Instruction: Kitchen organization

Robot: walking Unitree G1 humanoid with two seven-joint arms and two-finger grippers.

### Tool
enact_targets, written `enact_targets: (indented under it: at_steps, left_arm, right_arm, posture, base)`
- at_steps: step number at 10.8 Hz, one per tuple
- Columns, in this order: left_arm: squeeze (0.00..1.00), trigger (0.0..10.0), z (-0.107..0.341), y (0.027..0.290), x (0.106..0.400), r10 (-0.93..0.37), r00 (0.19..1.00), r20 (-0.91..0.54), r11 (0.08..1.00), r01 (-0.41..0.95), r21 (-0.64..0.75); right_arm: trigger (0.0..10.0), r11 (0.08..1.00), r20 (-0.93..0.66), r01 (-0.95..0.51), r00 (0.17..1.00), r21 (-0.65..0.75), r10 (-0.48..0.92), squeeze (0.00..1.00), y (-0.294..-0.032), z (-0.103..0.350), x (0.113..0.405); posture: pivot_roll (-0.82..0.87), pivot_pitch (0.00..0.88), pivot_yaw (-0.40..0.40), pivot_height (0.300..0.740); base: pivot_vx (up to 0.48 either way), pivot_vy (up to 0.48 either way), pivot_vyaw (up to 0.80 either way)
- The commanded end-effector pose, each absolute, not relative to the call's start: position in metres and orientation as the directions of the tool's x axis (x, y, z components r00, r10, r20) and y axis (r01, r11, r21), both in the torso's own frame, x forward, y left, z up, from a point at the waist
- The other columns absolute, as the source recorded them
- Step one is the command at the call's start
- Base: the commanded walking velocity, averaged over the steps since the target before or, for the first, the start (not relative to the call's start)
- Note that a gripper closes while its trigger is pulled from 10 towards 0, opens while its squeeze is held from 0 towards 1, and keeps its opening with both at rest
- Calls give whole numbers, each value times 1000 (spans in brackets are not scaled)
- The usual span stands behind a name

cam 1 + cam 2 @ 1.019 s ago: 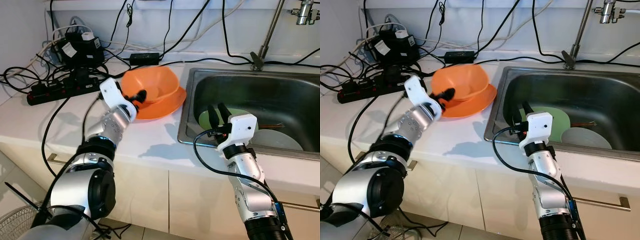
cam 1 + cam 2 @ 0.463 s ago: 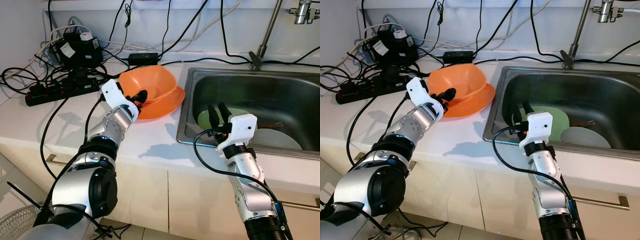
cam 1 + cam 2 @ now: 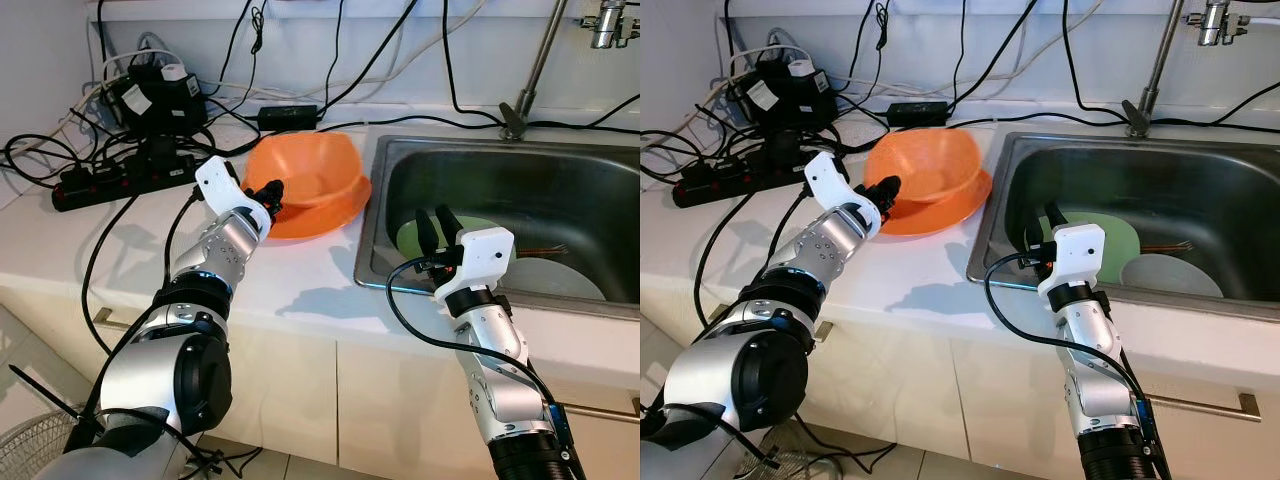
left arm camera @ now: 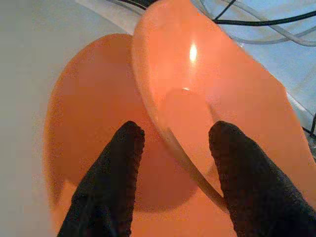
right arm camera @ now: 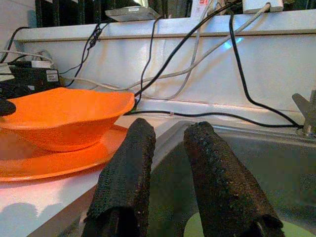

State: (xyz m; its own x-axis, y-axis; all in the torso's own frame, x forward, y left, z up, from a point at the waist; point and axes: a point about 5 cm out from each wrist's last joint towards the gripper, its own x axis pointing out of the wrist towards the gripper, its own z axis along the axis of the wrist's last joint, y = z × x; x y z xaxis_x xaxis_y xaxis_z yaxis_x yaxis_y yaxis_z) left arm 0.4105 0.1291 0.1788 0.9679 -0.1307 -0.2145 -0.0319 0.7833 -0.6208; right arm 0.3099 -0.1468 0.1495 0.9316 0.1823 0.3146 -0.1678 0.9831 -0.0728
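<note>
An orange bowl [image 3: 312, 170] rests on an orange plate [image 3: 335, 214] on the white counter, left of the sink. My left gripper [image 3: 272, 194] is at the bowl's near-left rim. In the left wrist view the gripper [image 4: 175, 134] stands open, the rim passing between its fingers, one finger inside the bowl and the other outside over the plate. My right gripper [image 3: 437, 224] is open, fingers pointing forward, just over the sink's front-left corner, with nothing between them. A green plate [image 3: 408, 240] lies in the sink behind it.
The steel sink [image 3: 560, 180] also holds a white dish [image 3: 552, 276] and a utensil [image 3: 545, 250]. A tap [image 3: 530, 70] stands behind it. Power strips [image 3: 120, 178], adapters and tangled black cables crowd the counter's back left. The counter's front edge is near.
The bowl has stayed on the plate and hardly moved. My left gripper stays at its rim. The right arm is still.
</note>
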Motion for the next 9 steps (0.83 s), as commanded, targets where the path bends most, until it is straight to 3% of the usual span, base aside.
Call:
enact_targets:
  at_steps: [1, 9]
  left_arm:
    - [0, 0, 179, 132, 411, -118, 967, -227, 785, -49, -617]
    - [0, 0, 179, 130, 411, -121, 970, -209, 774, -39, -631]
  right_arm:
    - [10000, 981, 319, -176, 928, -79, 192, 0, -144, 153, 312]
    - [10000, 981, 316, -179, 929, -77, 194, 0, -144, 152, 312]
  posture:
    - [-10, 0, 96, 740]
    - [-9, 0, 95, 740]
  base:
    - [0, 0, 0]
    - [0, 0, 0]
